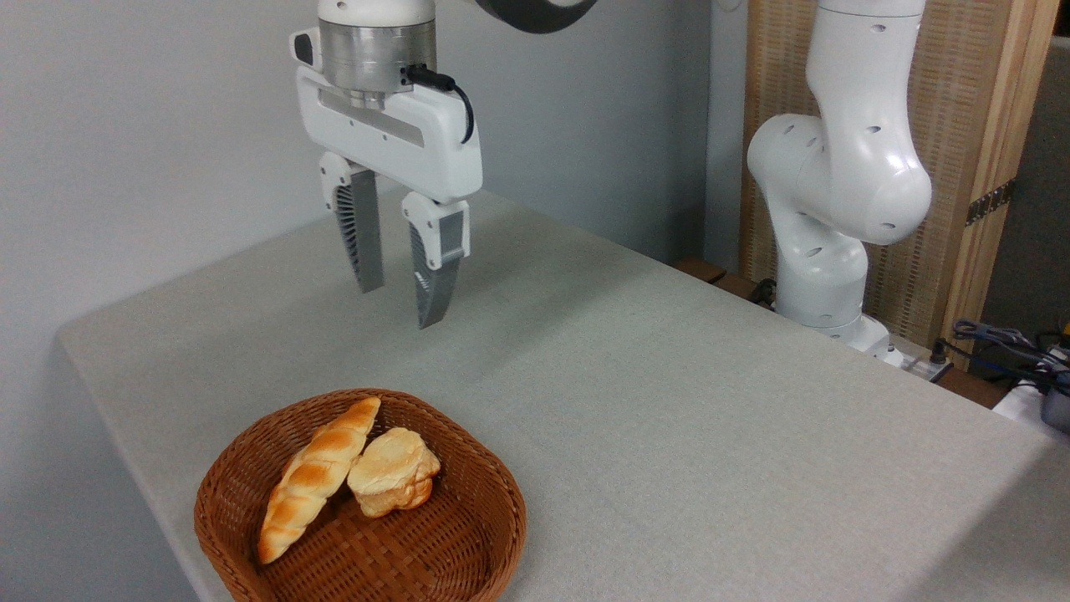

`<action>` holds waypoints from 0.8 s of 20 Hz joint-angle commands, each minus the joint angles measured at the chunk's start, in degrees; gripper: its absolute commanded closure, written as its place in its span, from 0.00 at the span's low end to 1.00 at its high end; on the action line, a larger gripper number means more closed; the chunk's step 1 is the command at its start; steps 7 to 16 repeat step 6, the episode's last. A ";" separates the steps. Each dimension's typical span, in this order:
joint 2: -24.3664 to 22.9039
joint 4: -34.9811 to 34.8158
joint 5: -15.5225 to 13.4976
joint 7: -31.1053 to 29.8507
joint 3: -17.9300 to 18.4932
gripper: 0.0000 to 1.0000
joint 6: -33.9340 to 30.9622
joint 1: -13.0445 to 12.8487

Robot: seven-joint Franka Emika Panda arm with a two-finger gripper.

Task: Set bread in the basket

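Observation:
The bread (316,478), a long golden-orange braided loaf, lies slanted inside the reddish-brown wicker basket (468,535) at the table's near left corner. Its upper end rests near the far rim and its lower end near the left rim. It touches a small pale bun (393,482) beside it. My gripper (403,308) hangs well above and behind the basket, fingers pointing down, open, with nothing between them.
The grey cloth-covered table (669,418) spreads to the right of the basket. The arm's white base (827,284) stands at the far right edge, with cables (1003,339) beyond it. A grey wall runs behind on the left, a wooden panel on the right.

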 commanded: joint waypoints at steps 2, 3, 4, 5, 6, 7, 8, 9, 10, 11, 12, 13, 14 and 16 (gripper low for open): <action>0.21 0.51 1.28 -0.82 -0.21 0.00 -2.38 -0.41; 0.21 0.60 1.19 -0.73 -0.12 0.00 -2.38 -0.41; 0.21 0.60 0.93 -0.82 0.05 0.00 -2.46 -0.41; 0.21 0.60 1.10 -0.65 -0.03 0.00 -2.55 -0.41; 0.21 0.60 1.02 -0.30 0.05 0.00 -2.46 -0.41; 0.21 0.60 1.02 -0.30 0.05 0.00 -2.46 -0.41; 0.21 0.60 1.02 -0.30 0.05 0.00 -2.46 -0.41; 0.21 0.60 1.02 -0.30 0.05 0.00 -2.46 -0.41; 0.21 0.60 1.02 -0.30 0.05 0.00 -2.46 -0.41; 0.21 0.60 1.02 -0.30 0.05 0.00 -2.46 -0.41; 0.21 0.60 1.02 -0.30 0.05 0.00 -2.46 -0.41; 0.21 0.60 1.02 -0.30 0.05 0.00 -2.46 -0.41; 0.21 0.60 1.02 -0.30 0.05 0.00 -2.46 -0.41; 0.21 0.60 1.02 -0.30 0.05 0.00 -2.46 -0.41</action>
